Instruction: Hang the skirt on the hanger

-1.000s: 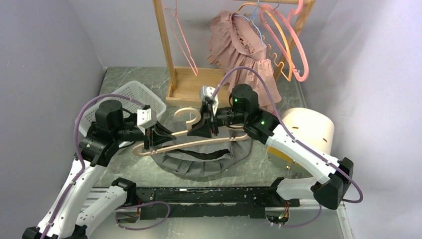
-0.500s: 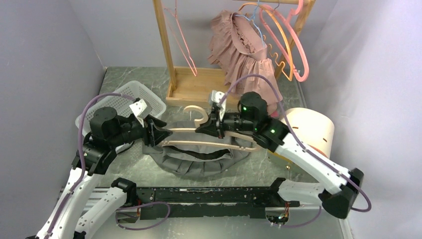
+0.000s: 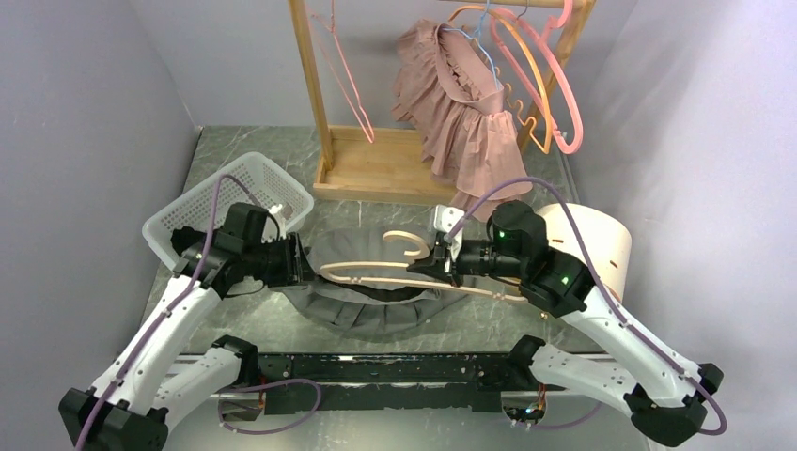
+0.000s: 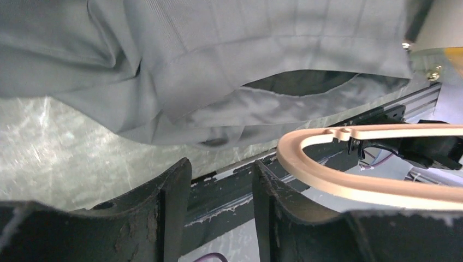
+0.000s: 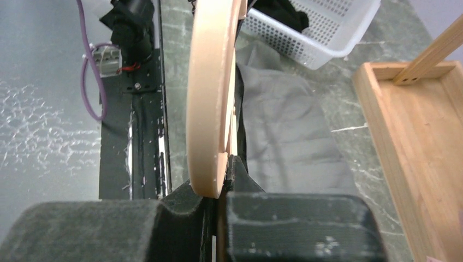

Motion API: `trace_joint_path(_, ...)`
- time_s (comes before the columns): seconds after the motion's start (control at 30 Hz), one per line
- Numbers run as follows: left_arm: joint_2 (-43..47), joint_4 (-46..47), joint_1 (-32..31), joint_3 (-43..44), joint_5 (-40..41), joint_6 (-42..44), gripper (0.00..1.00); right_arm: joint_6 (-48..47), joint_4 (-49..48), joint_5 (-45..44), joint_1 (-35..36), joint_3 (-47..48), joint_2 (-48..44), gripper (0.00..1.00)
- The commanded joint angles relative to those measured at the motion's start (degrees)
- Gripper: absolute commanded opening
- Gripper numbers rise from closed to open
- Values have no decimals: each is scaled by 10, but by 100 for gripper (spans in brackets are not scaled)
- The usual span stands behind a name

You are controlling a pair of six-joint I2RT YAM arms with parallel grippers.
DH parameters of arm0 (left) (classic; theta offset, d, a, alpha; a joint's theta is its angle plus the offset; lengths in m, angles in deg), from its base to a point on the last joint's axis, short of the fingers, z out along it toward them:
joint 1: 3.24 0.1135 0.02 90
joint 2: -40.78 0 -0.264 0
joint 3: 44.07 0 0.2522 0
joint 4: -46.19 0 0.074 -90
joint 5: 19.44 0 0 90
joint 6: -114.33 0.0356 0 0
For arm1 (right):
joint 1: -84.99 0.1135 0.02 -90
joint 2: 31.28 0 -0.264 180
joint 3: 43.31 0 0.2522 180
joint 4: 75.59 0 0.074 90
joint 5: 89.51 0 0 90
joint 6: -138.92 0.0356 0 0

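- On the marble surface point(image 3: 235, 150), just in front of the arm bases, the grey skirt point(image 3: 376, 315) lies spread out and slack, and we can see its dark opening gaping under the hanger.
- Above it, the wooden hanger point(image 5: 210, 109) hangs roughly level over the skirt's middle. The right jaws are pinched tight on the wood near the hook, so the right arm alone carries it.
- The left jaws stand partly apart with nothing between them. They sit low at the skirt's left edge, and the hanger's rounded left end is just beside them and not touching.
- We judge the task to be about midway: the hanger is in hand and over the garment, but as far as we can see no part of the skirt is on it yet.
- What is left, in our view, is for the left jaws to take the waistband, lift it and work it onto the hanger's end, and then do the same on the other side.
- We cannot tell whether the hanger touches the cloth anywhere.
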Motion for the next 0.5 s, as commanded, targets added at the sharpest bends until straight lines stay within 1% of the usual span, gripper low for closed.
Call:
trace_joint_path(0.0, -10, 0, 4, -27, 19, -58, 50, -18, 30, 28, 1, -5, 12, 0)
trace_joint_path(0.1, -35, 19, 4, -37, 55, -73, 48, -15, 27, 25, 1, -11, 28, 0)
trace_joint_path(0.3, -59, 90, 4, -68, 43, -87, 40, -9, 10, 14, 2, -16, 45, 0)
trace_joint_path(0.47, -84, 119, 4, -75, 63, -94, 34, -6, 0, 13, 2, -18, 61, 0)
